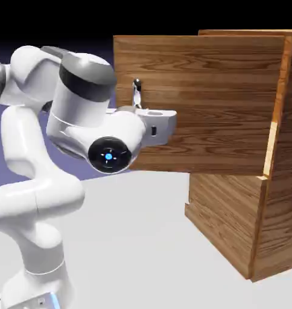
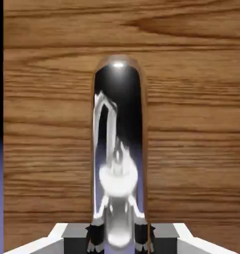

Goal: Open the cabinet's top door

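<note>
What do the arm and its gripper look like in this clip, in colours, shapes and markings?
The arm is glossy white with rounded, bulbous links and dark grey bands at the joints. One joint cap is a black disc with a glowing blue dot. The gripper has a boxy pale grey-white body and small dark grey fingers. No cables or lettering show.

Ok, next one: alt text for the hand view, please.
A shiny silver handle fills the middle of the view, standing against the brown wood grain of the top door, with the gripper shut on it at the bottom edge. A thin strip of dark and violet backdrop shows at the left.
</note>
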`<move>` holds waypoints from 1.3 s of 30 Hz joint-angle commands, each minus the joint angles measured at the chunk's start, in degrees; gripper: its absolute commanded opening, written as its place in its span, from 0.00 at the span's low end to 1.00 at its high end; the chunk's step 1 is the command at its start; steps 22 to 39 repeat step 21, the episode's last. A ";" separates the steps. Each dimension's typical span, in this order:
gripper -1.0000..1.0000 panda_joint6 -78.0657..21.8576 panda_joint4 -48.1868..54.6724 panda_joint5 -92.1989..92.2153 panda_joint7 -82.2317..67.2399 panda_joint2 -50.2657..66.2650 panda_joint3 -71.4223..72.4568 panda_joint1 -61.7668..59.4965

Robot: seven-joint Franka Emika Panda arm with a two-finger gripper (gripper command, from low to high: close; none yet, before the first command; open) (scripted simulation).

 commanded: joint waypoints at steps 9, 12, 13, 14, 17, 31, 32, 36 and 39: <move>0.00 -4.29 14.72 -14.09 -10.40 18.69 0.09 0.39; 0.00 -5.66 20.43 -18.17 -12.82 24.92 0.36 0.96; 0.00 -6.15 22.42 -19.45 -13.51 27.00 0.48 1.18; 0.00 -6.65 24.46 -20.69 -14.12 29.08 0.63 1.41; 0.00 -8.23 30.69 -24.07 -15.56 35.15 1.16 2.13; 1.00 -9.69 36.15 -26.56 -16.28 40.19 1.73 2.78; 1.00 -9.69 36.15 -26.56 -16.28 40.19 1.73 2.78; 1.00 -9.69 36.15 -26.56 -16.28 40.19 1.73 2.78; 1.00 -9.69 36.15 -26.56 -16.28 40.19 1.73 2.78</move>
